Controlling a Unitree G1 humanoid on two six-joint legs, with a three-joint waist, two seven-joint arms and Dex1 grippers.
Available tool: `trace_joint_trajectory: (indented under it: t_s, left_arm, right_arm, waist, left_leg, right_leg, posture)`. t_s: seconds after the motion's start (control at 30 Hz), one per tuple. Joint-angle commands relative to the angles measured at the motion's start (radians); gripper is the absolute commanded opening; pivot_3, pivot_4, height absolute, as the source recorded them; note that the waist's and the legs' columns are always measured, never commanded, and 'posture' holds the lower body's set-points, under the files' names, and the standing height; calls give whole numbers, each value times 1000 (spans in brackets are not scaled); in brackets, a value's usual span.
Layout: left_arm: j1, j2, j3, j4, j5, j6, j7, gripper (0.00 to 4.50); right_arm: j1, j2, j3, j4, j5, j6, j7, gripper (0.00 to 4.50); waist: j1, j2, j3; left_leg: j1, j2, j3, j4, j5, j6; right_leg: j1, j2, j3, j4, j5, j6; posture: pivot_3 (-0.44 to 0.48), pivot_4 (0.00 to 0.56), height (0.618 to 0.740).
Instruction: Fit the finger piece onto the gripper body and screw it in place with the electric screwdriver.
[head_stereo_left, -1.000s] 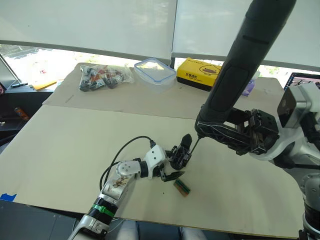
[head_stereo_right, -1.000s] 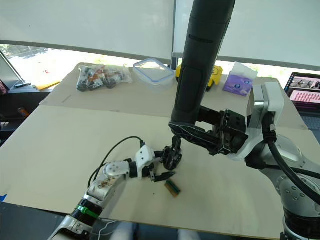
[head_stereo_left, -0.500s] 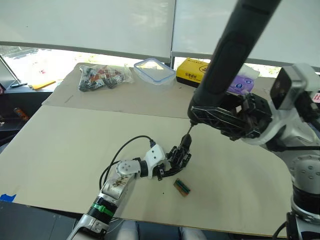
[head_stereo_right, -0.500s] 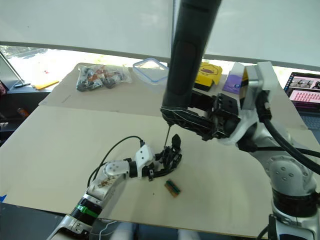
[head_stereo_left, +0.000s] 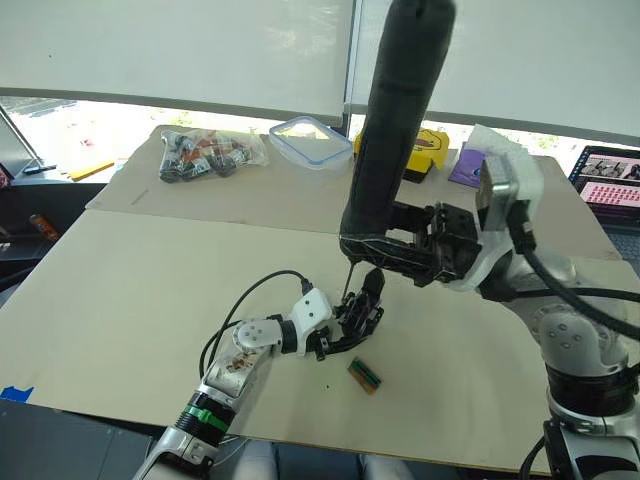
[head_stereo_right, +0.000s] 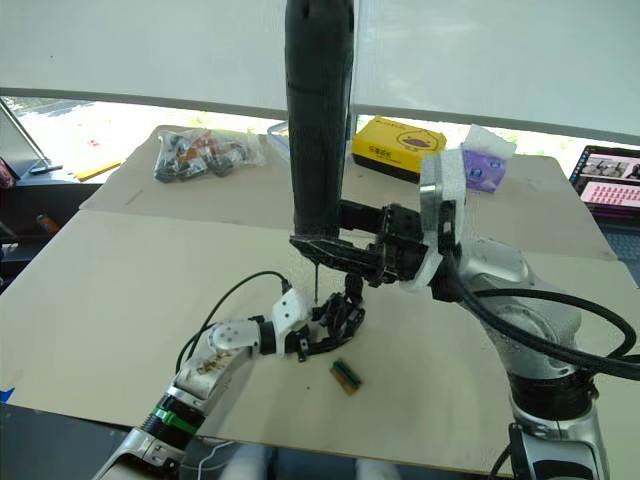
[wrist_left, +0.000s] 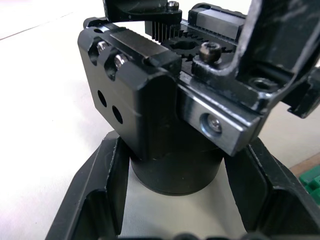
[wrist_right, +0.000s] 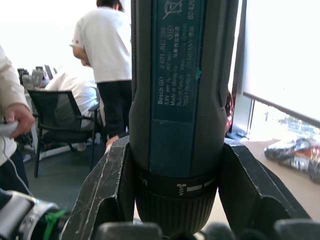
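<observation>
The left end effector lay low on the table, its two black fingers clamped on either side of the round base of the gripper body, which stood upright near the front middle of the table. Gears, screw heads and a linkage showed on top of that mechanism, and one pointed black finger of it stuck up beside the bit.

The right end effector was clenched around the electric screwdriver, its fingers pressed against the tool's dark barrel just above the collar. The tool stood nearly upright, its thin metal bit pointing down at the top of the gripper body; whether the tip touched a screw I could not tell. I could not pick out the finger piece among the black parts.

A small green-brown block lay on the table just beside the gripper body, toward the front edge. At the far side sat a bag of parts, a clear plastic container, a yellow box and a purple packet. Beyond the left arm, people stood by a chair.
</observation>
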Motion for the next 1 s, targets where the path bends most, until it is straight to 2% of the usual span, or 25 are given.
trace_joint_trajectory:
  t_s: [0.03, 0.47, 1.0]
  left_arm:
    - [12, 3, -30, 19, 15, 42, -6, 2257]
    - [15, 4, -38, 6, 13, 68, -7, 2257]
    - [14, 6, -43, 4, 14, 78, -13, 2257]
  right_arm:
    - [30, 14, -17, -28, -52, -61, 30, 1903]
    - [78, 90, -7, -30, -141, -86, 51, 1903]
    - [62, 109, 8, -27, -202, -62, 46, 1903]
  waist:
    - [1, 0, 0]
    - [1, 0, 0]
    - [1, 0, 0]
  left_leg:
    - [0, 0, 0, 0, 0, 0]
    - [0, 0, 0, 0, 0, 0]
    - [0, 0, 0, 0, 0, 0]
  right_leg:
    - [0, 0, 0, 0, 0, 0]
    - [0, 0, 0, 0, 2, 3]
    - [0, 0, 0, 0, 1, 3]
  posture:
    - [0, 150, 740]
    - [0, 150, 740]
    - [0, 150, 740]
